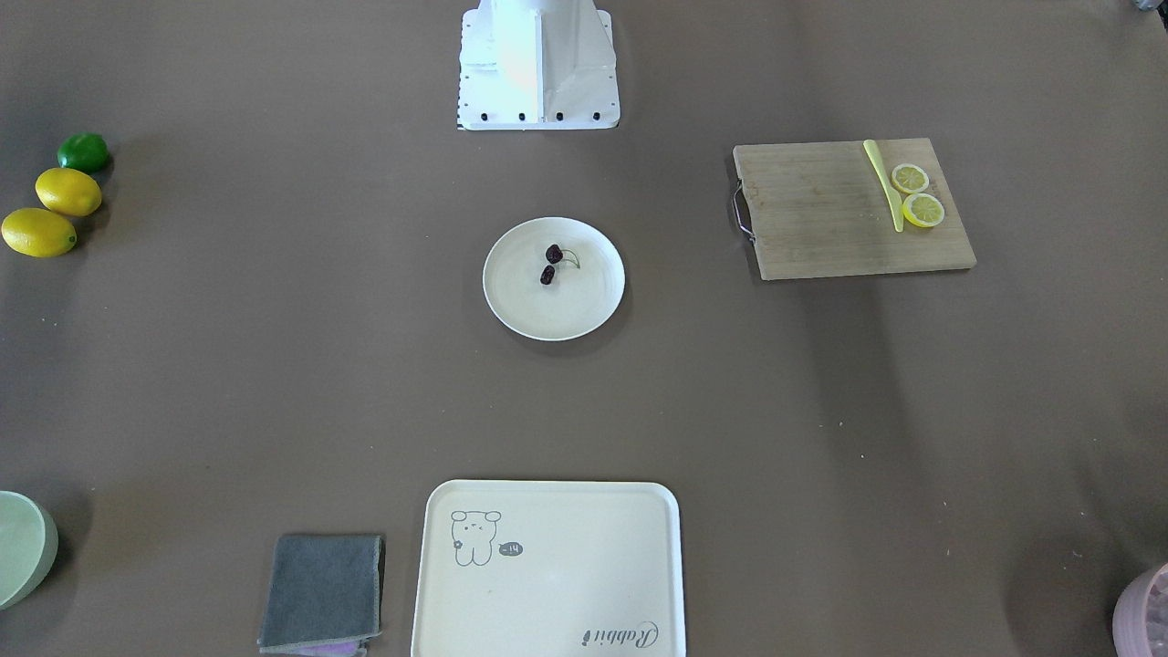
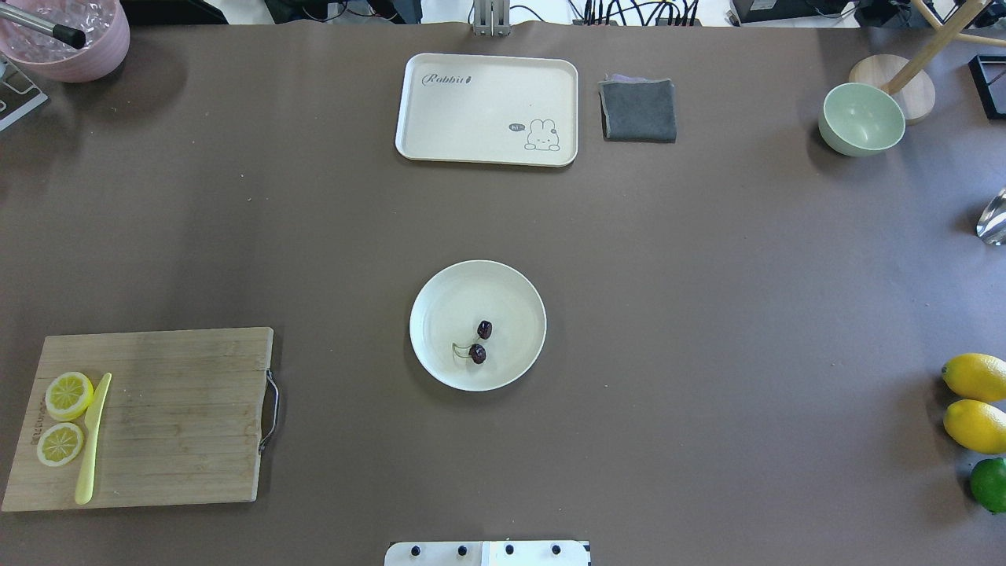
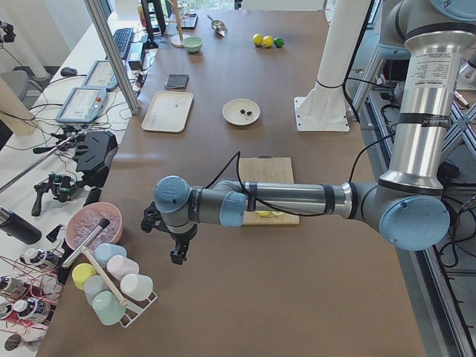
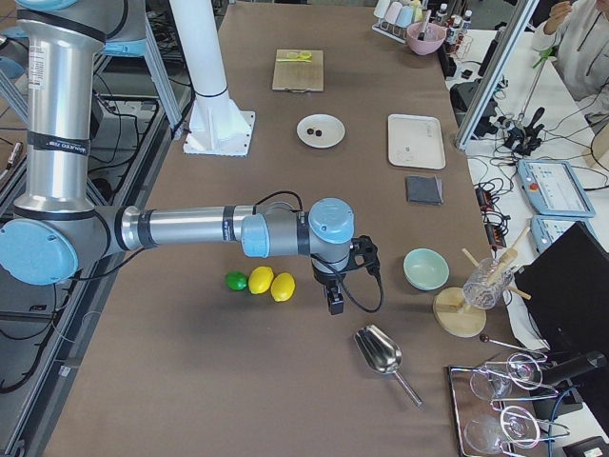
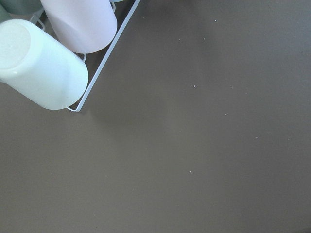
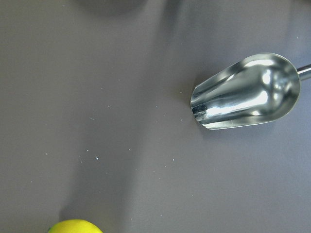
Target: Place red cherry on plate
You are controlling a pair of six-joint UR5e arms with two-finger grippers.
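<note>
Closest to us in the front view sits a rectangular cream tray with a cartoon drawing (image 1: 547, 584). Beyond it, the pair of tiny dark maroon cherries on a green stem (image 1: 550, 263) lies inside the round cream-white plate (image 1: 566, 315), so we judge the task done. Both arms reach out level over opposite table ends. Our left gripper (image 3: 177, 258) points down near a rack of pastel cups (image 3: 111, 286), and our right gripper (image 4: 335, 305) points down beside two yellow lemons (image 4: 271, 284). We cannot tell how either one's jaws stand.

Red cherry (image 1: 550, 265) pair is sitting on the plate (image 1: 566, 315), slightly toward the robot base (image 1: 538, 82) from center. Frame-right of the plate: cutting board (image 1: 821, 219) with two lemon slices (image 1: 922, 210) and a yellow-green knife (image 1: 883, 187). Far frame-left: two lemons (image 1: 68, 192), a lime (image 1: 84, 152). Camera side of the plate: cream tray (image 1: 566, 584), grey cloth (image 1: 322, 589), and a pink thing (image 1: 1145, 616), maybe a bowl.
</note>
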